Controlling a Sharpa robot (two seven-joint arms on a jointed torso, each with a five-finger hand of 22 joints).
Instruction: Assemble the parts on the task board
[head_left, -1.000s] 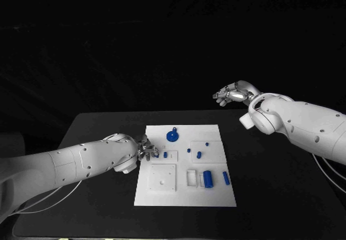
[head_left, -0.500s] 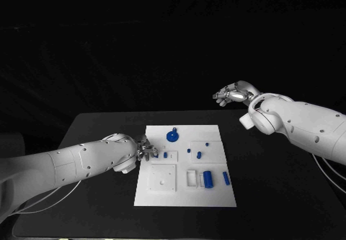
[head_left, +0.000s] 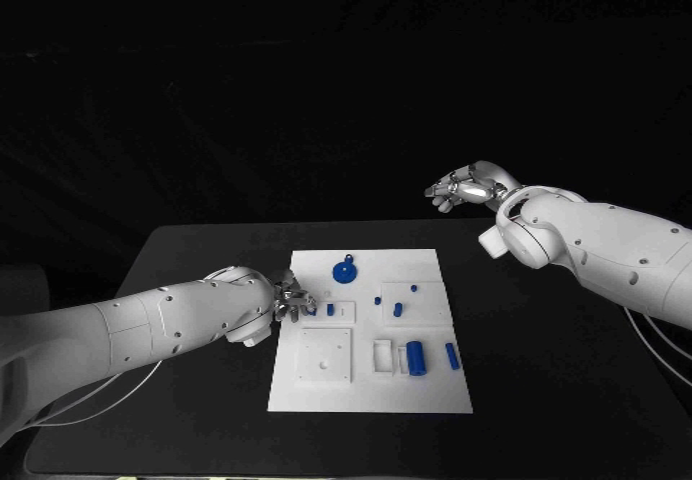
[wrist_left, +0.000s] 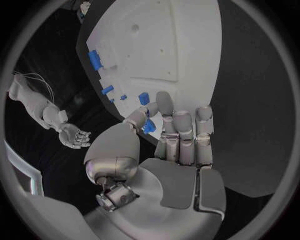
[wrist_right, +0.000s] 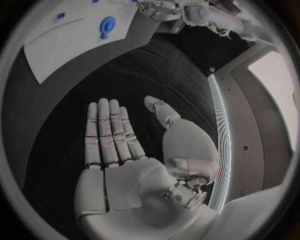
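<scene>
Nearest you on the task board (head_left: 433, 395), a white square block (head_left: 326, 355) sits at the left, and to its right stand a white upright piece (head_left: 382, 355), a thick blue cylinder (head_left: 415, 358) and a slimmer blue bar (head_left: 451, 355), side by side but apart.

Your left hand (head_left: 290, 299) rests at the board's left edge, just beyond that square block. In the left wrist view the hand (wrist_left: 169, 145) lies with its long fingers (wrist_left: 185, 132) bent over the board's rim, while the thumb and the nearest finger close on a small blue part (wrist_left: 149, 127). That part (head_left: 312, 310) is touching both and looks pinched between them; you cannot tell whether it has left the board's surface. Just beside it another small blue part (head_left: 330, 309) sits in a shallow square recess.

Further along the board, 3 small blue pegs (head_left: 397, 299) stand near the middle right, and beyond them a round blue disc with a stub (head_left: 345, 271) lies near the far edge.

Your right hand (head_left: 464, 187) hangs high past the table's far right corner, well apart from the board. In the right wrist view its palm (wrist_right: 115, 165) is flat, fingers straight and side by side, thumb spread, holding nothing.
</scene>
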